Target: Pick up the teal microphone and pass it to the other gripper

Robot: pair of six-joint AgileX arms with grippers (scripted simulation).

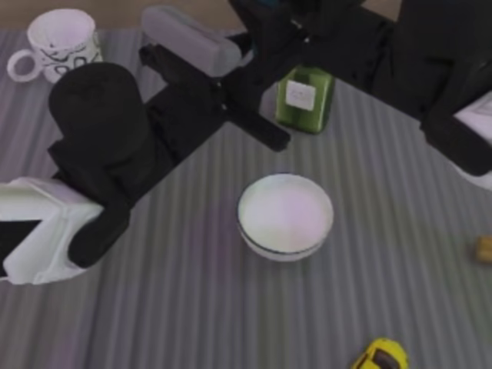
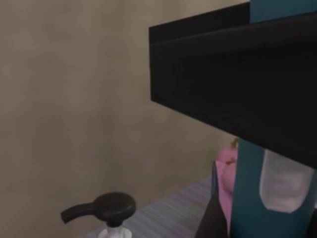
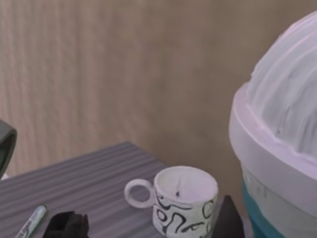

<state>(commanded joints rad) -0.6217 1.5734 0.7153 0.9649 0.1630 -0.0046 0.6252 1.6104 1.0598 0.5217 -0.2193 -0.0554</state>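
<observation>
Grey ribbed bench (image 1: 192,307) across the whole top view, with a plain tan wall (image 2: 74,74) rising behind its far edge. Open bench along the near side and the lower left. The far side is crowded.

Left arm (image 1: 84,200), white and black, reaching from the lower left up toward the far middle. Right arm (image 1: 430,61), a black bulk coming in from the upper right. Left gripper (image 1: 234,84) and right gripper (image 1: 257,46) raised above the bench and close together, above the far middle.

Teal microphone (image 1: 188,38) up in the air at that meeting point, white head pointing up. Left fingers (image 2: 213,225) closed against its teal handle. Crossed higher up by a black bar in the left wrist view. Cannot tell how the right gripper stands.

White bowl (image 1: 284,215) near the bench's middle, upright, well clear of both arms. Green pump bottle (image 1: 306,96) just beyond it, partly under the grippers. Patterned white mug (image 1: 61,42) at the far left corner. Yellow toy car (image 1: 380,355) at the near edge, toward the right. Small tan object (image 1: 484,250) cut by the right edge. Pen (image 3: 32,220) lying flat near the mug.
</observation>
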